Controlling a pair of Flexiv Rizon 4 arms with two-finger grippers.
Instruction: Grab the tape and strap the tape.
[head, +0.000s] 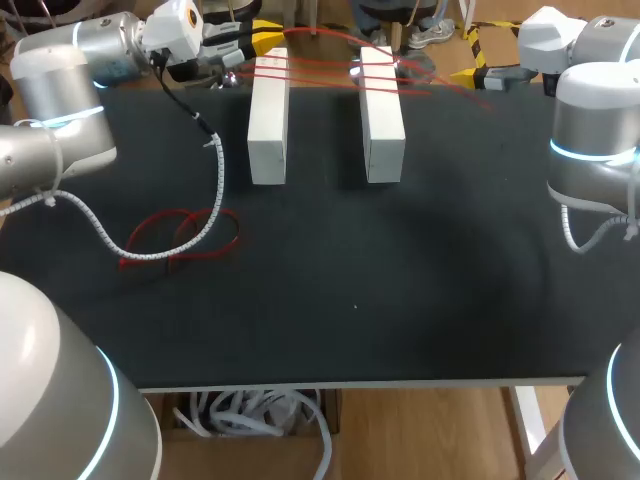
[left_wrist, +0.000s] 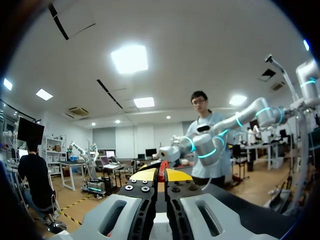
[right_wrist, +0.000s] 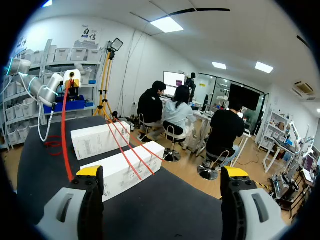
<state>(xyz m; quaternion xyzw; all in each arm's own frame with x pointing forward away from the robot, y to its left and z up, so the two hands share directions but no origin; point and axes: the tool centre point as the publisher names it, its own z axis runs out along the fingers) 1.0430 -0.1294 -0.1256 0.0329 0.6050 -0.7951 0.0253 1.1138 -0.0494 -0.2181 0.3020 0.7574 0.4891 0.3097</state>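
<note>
Two white blocks (head: 268, 120) (head: 382, 115) stand side by side at the far middle of the black table (head: 400, 280). Several red tape strands (head: 320, 70) stretch across their far ends. At the far left my left gripper (head: 266, 40) is shut on a red tape end (left_wrist: 161, 172), pinched between its yellow tips (left_wrist: 146, 175). My right gripper (head: 468, 74) hovers at the far right, open and empty (right_wrist: 162, 172). In the right wrist view the blocks (right_wrist: 122, 170) lie ahead of it, with tape (right_wrist: 131, 152) over them and one strand running up to my left gripper (right_wrist: 70, 82).
Loose red tape loops (head: 185, 238) lie on the table's left side, partly under my left arm's white cable (head: 160, 250). The table's front edge (head: 360, 383) runs across the near side.
</note>
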